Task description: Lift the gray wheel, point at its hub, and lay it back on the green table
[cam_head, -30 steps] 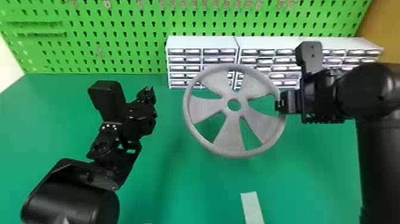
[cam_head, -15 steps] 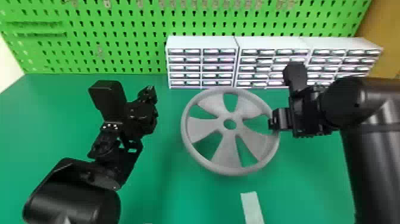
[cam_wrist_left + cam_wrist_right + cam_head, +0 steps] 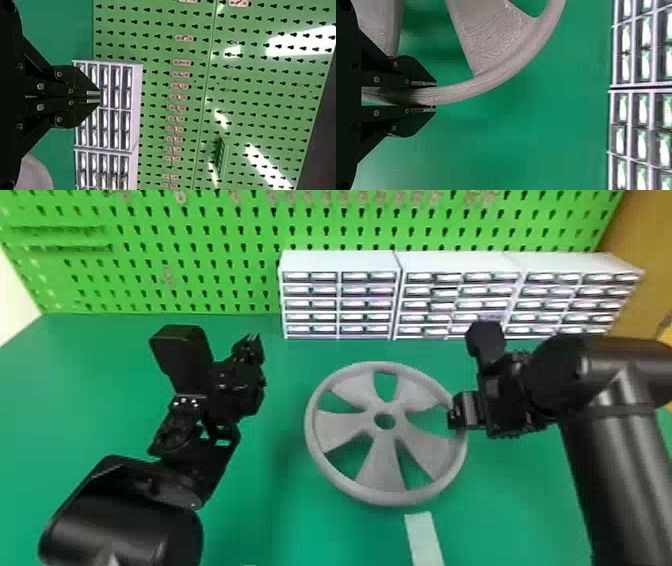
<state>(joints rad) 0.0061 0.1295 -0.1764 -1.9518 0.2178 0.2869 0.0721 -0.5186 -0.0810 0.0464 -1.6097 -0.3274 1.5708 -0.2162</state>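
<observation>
Gray wheel [image 3: 381,467] grasped at one edge by right end effector [image 3: 451,418], low at green counter [image 3: 320,535]; contact unclear. Left end effector [image 3: 99,97] clenched, empty. If released while tilted, unsupported side may be dropped, wheel knocked askew.

Probably a workshop, green pegboard [image 3: 210,255], small-drawer cabinets [image 3: 340,297], green table [image 3: 505,510]
</observation>
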